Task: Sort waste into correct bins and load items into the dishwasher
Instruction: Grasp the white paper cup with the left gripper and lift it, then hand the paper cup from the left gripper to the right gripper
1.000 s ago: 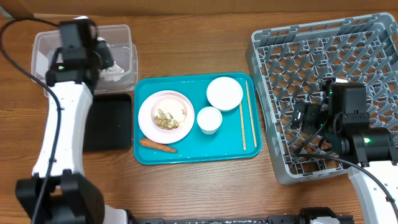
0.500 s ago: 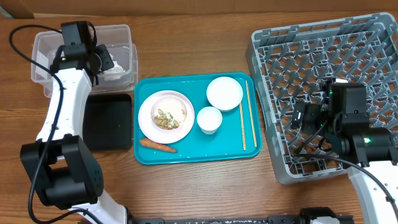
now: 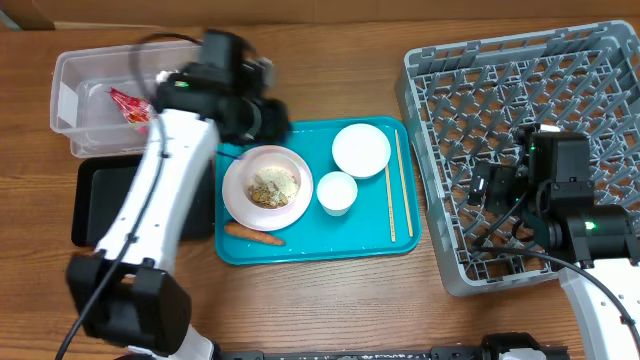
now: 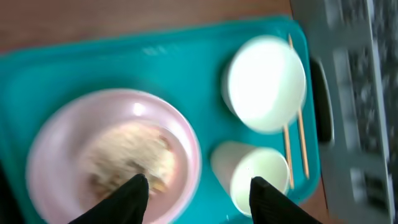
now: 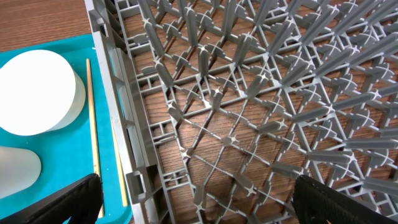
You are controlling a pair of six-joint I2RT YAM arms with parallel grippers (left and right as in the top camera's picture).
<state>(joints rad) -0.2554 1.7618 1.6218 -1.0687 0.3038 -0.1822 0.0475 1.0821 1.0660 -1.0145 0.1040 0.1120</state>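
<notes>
left gripper (image 4: 199, 183): fingers half open, holding nothing, above plate (image 3: 236, 197)
right gripper (image 5: 196, 186): wide apart, holding nothing, over rack (image 3: 470, 90)
scraps (image 3: 272, 187): on plate, teal tray (image 3: 320, 235)
carrot (image 3: 254, 235): just beside plate
bowl (image 3: 361, 149), cup (image 3: 337, 192): right of plate
chopsticks (image 3: 390, 205): tray's right edge
wrapper (image 3: 130, 104): in tub (image 3: 62, 100)
black tray (image 3: 105, 205): beside tub

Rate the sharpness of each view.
Overhead: sharp, only the left arm smeared. Left wrist: blurred throughout, the plate, bowl and cup soft-edged. Right wrist: crisp, the rack pegs clear.
</notes>
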